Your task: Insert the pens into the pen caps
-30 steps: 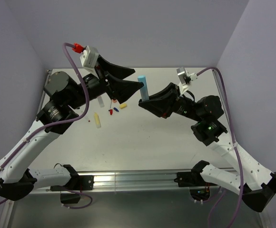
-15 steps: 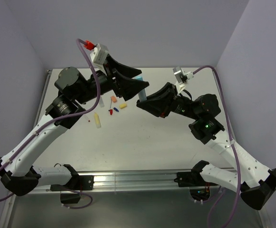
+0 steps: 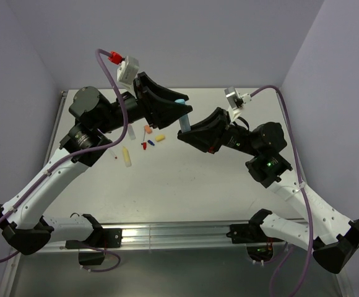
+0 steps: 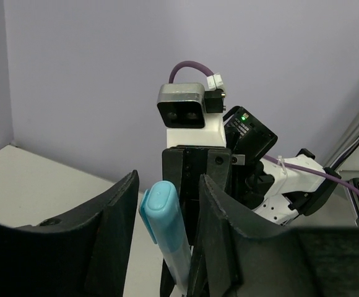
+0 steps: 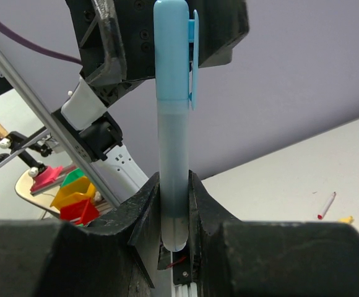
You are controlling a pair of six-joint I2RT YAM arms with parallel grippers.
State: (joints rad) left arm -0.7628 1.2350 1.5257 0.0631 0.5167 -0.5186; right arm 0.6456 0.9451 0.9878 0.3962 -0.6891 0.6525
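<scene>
Your right pincer (image 5: 174,207) is clamping the lower barrel of a pale blue pen (image 5: 170,154). It is holding the pen upright in the air over the far half of the tabletop (image 3: 198,185), roughly midway between the left and right edges. A light blue cap (image 5: 172,49) is sitting on the pen's upper end; I cannot tell whether it is pressed fully home. Your left pincer (image 4: 167,204) is standing apart, one finger on each side of that cap, with a gap showing beside it, so it is gripping nothing.

You are handling a light, stiff, smooth plastic piece. By my judgement it is prone to sliding or tilting under an off-centre squeeze. The middle of the cap's sides looks like the best place to take hold, pressing straight along the barrel.

A yellowish pen (image 3: 126,156) and an orange cap (image 3: 147,130) are lying loose toward the far-left part of the tabletop.
</scene>
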